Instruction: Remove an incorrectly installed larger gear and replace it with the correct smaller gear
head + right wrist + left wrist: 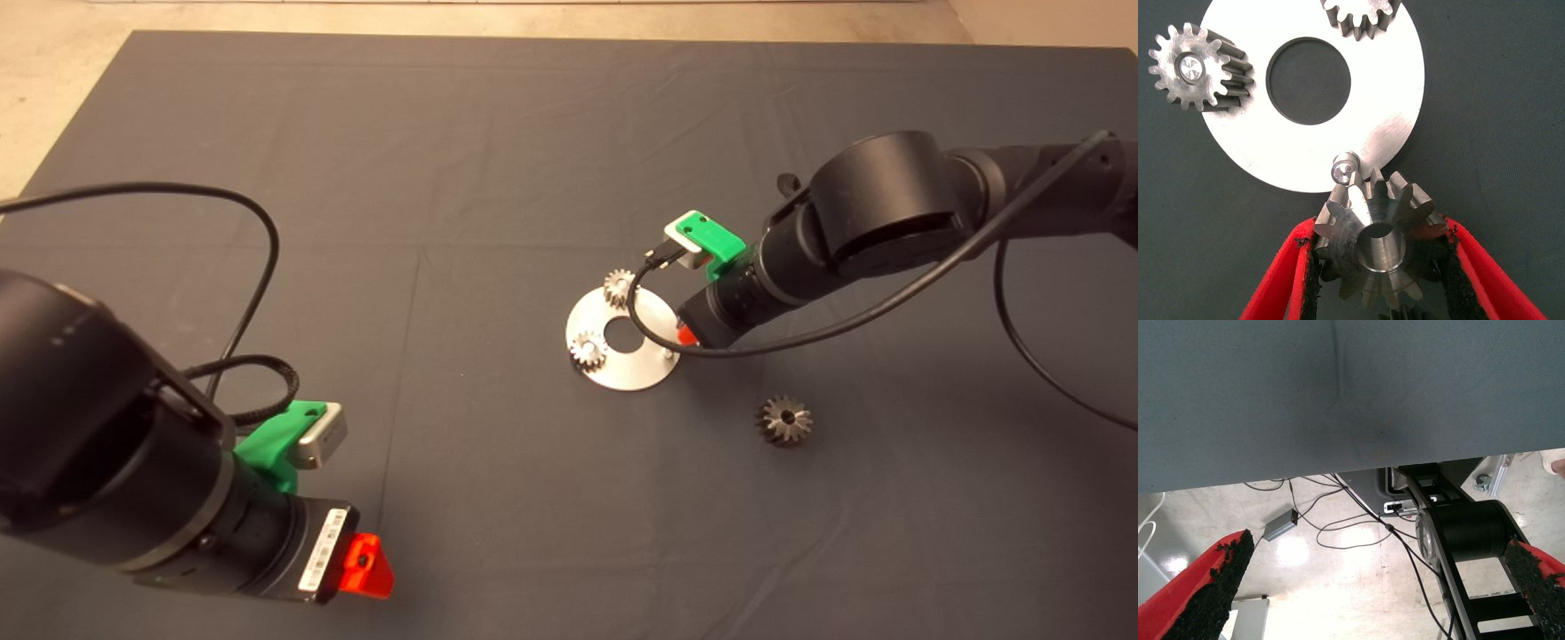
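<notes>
The dark grey cloth mat (444,178) covers the table. On it, just ahead of the right gripper (1379,230), lies a flat, round, silvery metal plate (1391,100) with a wide round hole at its centre.

The larger gear (784,420), dark grey steel with slanted teeth and a small centre hole, rests on bare mat off the plate. It is apart from the right gripper, on the side of it that faces away from the plate, and nothing touches it.

The right gripper is down at the plate's rim, and its two red fingers (1281,280) are closed on the smaller gear (1378,247), a dark grey steel gear with a round bore. The black pads press its toothed flanks from both sides. The gear's front teeth reach over the plate's edge.

Two small, paler silvery gears sit on the plate beyond the central hole from this gripper. One (1195,67) overhangs the rim and the other (1361,17) is at the far side.

A short shiny metal pin (1343,167) stands on the plate near its rim. It is just past the held gear's teeth and outside the bore.

The left gripper (1375,547) waits off to the side, well away from the plate, over the mat's near edge. Its fingers (1218,587) are spread wide with nothing between them.
</notes>
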